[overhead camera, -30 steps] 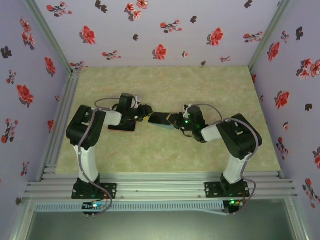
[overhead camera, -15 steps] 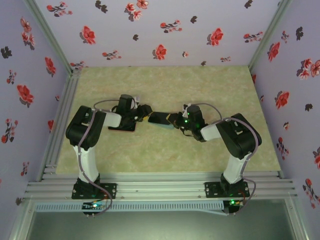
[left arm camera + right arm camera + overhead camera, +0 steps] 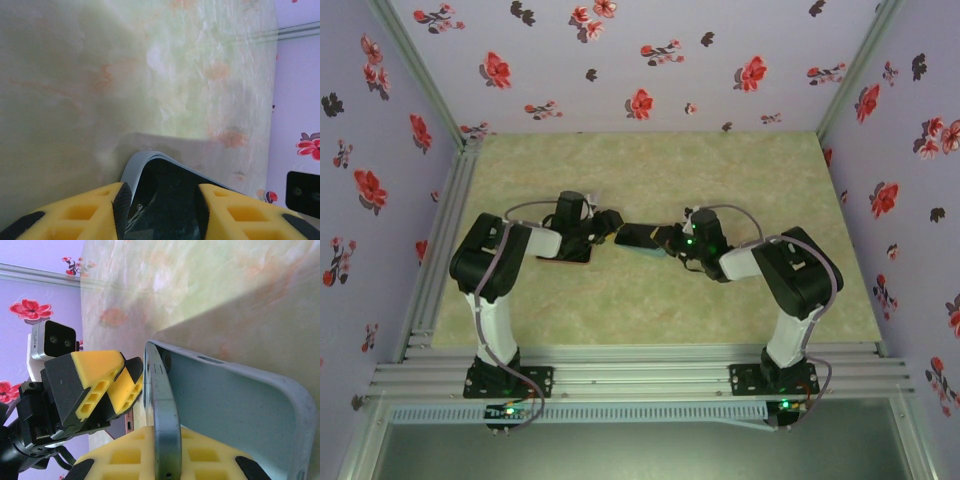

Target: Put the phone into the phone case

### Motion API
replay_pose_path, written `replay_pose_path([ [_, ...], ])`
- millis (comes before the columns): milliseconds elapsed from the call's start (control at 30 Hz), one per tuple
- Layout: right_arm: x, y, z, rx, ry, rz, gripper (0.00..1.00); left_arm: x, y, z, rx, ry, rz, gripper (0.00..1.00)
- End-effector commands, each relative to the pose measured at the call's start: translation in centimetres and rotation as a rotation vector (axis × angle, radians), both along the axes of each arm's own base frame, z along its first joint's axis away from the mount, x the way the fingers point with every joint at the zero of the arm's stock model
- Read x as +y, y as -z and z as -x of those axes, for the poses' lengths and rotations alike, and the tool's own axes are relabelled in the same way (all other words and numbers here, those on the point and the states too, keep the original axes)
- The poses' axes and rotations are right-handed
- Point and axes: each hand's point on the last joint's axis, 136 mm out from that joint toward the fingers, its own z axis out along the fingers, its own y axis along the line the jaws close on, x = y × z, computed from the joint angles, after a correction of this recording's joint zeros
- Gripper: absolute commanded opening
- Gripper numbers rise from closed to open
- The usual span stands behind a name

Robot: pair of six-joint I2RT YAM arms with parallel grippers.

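Note:
The grey-blue-rimmed phone hangs tilted above the table's middle, with my right gripper (image 3: 670,240) shut on one end. In the right wrist view the phone (image 3: 235,405) stands edge-on, my right gripper (image 3: 167,446) clamping its rim. My left gripper (image 3: 612,224) is at the phone's free end. In the left wrist view its yellow fingers (image 3: 95,210) stand apart at the phone's dark corner (image 3: 165,195). Another phone (image 3: 565,256), dark with a reddish rim, lies flat on the table under the left arm. Its pink end (image 3: 127,422) shows below the left gripper (image 3: 117,385).
Pale green marbled table (image 3: 650,300) ringed by floral lilac walls (image 3: 650,60). An aluminium rail (image 3: 445,230) runs along the left edge, and a frame (image 3: 640,375) crosses the front by the arm bases. Open table lies behind and in front of the grippers.
The right gripper has carried the phone a little to the left, toward the left gripper. The left gripper has edged slightly back and is now at the phone's end.

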Motion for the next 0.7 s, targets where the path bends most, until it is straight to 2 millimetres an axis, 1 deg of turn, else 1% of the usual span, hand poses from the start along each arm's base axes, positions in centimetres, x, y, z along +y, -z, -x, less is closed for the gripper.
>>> replay_pose_path([
  [0, -1.14, 6.42, 4.13, 0.182, -0.051, 0.21, 0.09, -1.16, 0.19, 2.47, 0.044, 0.067, 0.011, 0.43],
  [267, -1.22, 6.02, 4.12, 0.185, -0.054, 0.25, 0.22, -1.3, 0.21, 2.69, 0.039, 0.07, 0.024, 0.43],
  [467, -1.29, 5.87, 4.2, 0.189, -0.064, 0.28, 0.27, -1.4, 0.25, 2.74, 0.037, 0.069, 0.033, 0.43],
  [567, -1.19, 5.8, 4.17, 0.192, -0.07, 0.288, 0.35, -1.5, 0.02, 2.75, 0.031, 0.071, 0.035, 0.43],
  [667, -1.1, 5.68, 4.0, 0.195, -0.08, 0.303, 0.39, -1.63, -0.05, 2.74, 0.027, 0.072, 0.036, 0.43],
])
